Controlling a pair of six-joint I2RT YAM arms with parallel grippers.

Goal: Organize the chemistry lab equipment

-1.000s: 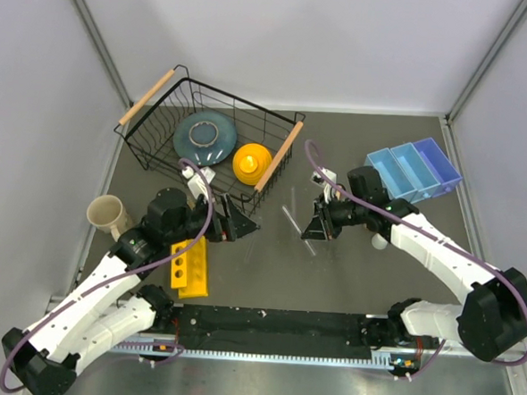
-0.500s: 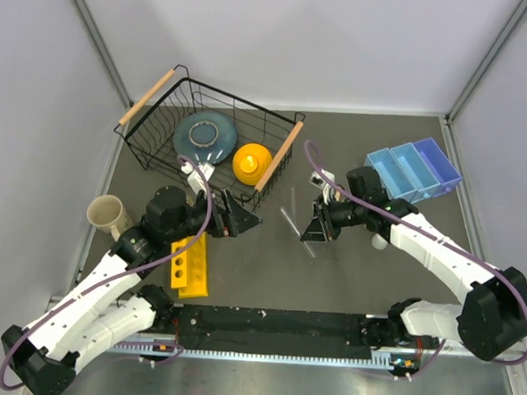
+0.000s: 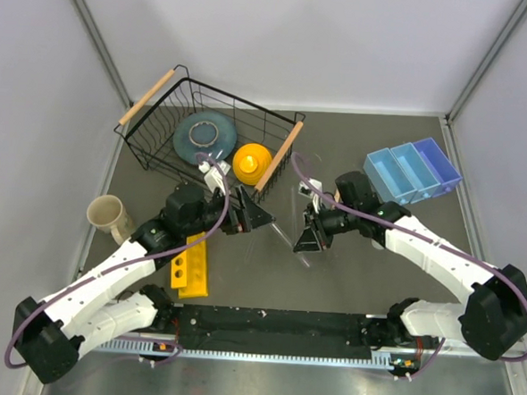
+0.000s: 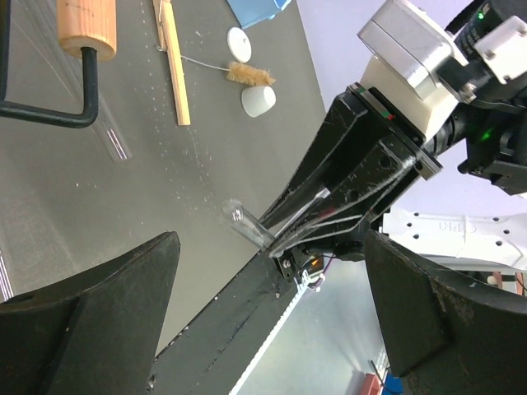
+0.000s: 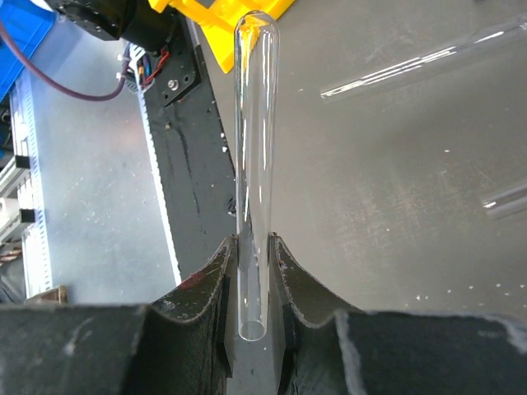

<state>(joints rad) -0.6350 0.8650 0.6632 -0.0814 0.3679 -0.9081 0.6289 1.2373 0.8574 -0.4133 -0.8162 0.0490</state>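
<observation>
The left claw (image 3: 254,217) is held with its jaws spread as wide as they go and nothing between them, and the right claw is faced across a short gap. In the right claw (image 5: 251,247) a slim clear glass tube (image 5: 255,123) is pinched near its open end, with the rounded end projecting well beyond the fingertips toward the yellow rack (image 5: 239,16). The tube is judged light, rigid, slick and brittle, so only a gentle squeeze is called for. A second hold would best be taken on the free shaft just ahead of those fingertips, away from the thin rim. Other loose tubes (image 5: 412,62) are seen lying on the table beyond that claw, off to its side.
</observation>
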